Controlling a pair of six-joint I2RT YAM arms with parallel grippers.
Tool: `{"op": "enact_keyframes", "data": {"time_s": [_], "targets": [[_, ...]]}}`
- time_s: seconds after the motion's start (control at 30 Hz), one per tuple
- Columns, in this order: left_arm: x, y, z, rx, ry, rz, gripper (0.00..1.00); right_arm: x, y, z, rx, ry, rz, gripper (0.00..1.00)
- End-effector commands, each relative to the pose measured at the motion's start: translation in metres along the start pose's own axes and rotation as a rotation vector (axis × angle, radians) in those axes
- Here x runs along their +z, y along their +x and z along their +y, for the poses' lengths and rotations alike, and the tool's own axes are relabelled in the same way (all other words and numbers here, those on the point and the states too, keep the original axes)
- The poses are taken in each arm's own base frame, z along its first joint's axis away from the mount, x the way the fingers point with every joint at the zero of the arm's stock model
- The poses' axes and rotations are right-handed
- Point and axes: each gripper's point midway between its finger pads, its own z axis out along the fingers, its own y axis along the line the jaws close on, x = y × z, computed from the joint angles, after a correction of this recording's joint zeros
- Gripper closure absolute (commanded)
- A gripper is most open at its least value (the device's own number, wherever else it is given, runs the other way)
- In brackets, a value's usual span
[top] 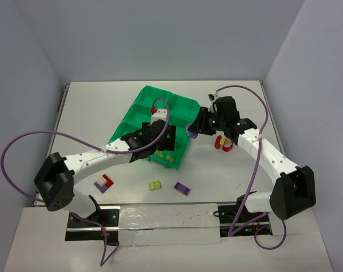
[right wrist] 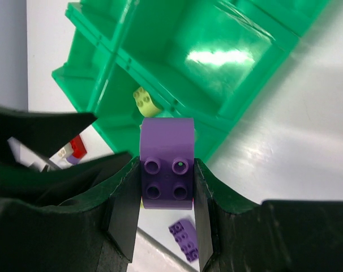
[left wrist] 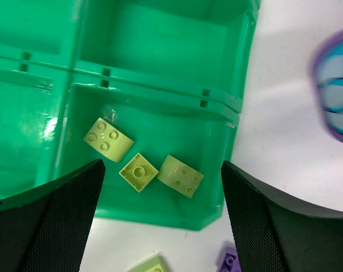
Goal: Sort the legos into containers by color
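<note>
- The right end effector (right wrist: 166,181) is clamped on a purple brick (right wrist: 166,139), studs facing the wrist camera, at the right wall of the tray (right wrist: 217,56). Whether it hangs over tray or table (top: 92,113) cannot be told.
- The left end effector (left wrist: 162,163) has its fingers spread with nothing between them. It is over the tray's near corner compartment.
- That compartment holds three yellow bricks (left wrist: 108,139). The right wrist view shows only one, partly behind the purple brick.
- Loose on the table are a yellow brick (top: 155,185), a second purple one (top: 181,188), a purple-red-white cluster (top: 103,182) and a red piece (top: 222,143) partly hidden by the right arm.
- In the left wrist view, a purple-and-blue shape (left wrist: 335,90) at the right edge is too blurred to identify. Two bricks at the bottom edge are cut off.
</note>
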Motion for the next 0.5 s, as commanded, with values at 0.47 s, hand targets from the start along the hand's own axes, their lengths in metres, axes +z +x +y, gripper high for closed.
{"op": "enact_keyframes", "data": {"time_s": [0.47], "targets": [[-0.079, -0.061, 0.108, -0.414, -0.065, -0.220, 0.01, 0.089, -0.057, 0.017, -0.072, 0.052, -0.030, 0.68]]}}
